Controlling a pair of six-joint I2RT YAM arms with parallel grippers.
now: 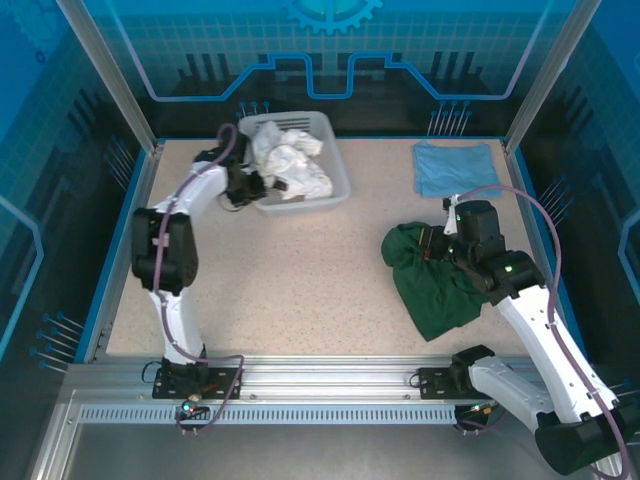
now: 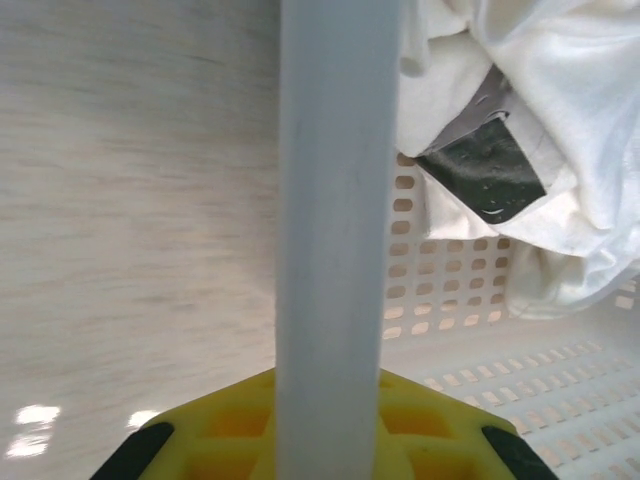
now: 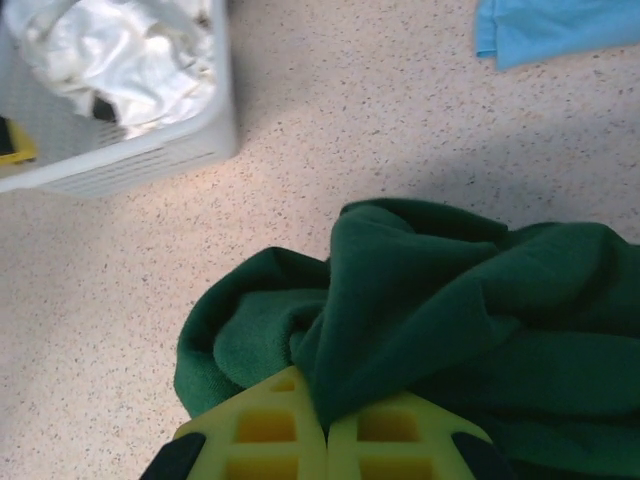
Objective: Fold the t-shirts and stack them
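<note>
— On the near right of the counter (image 1: 300,270), the green shirt (image 1: 435,290) lies bunched. The right claw (image 1: 432,245) is clamped shut on a fold near its far side.
— Soft, limp cloth. I'd judge it sags from one pinch, so it is better taken at a shoulder or hem corner.
— Farther back, the blue shirt (image 1: 455,167) lies flat, well apart from both claws.
— And the left claw (image 1: 250,187)?
— Straddling the basket (image 2: 335,200) rim, far left. How tightly, I cannot tell.
</note>
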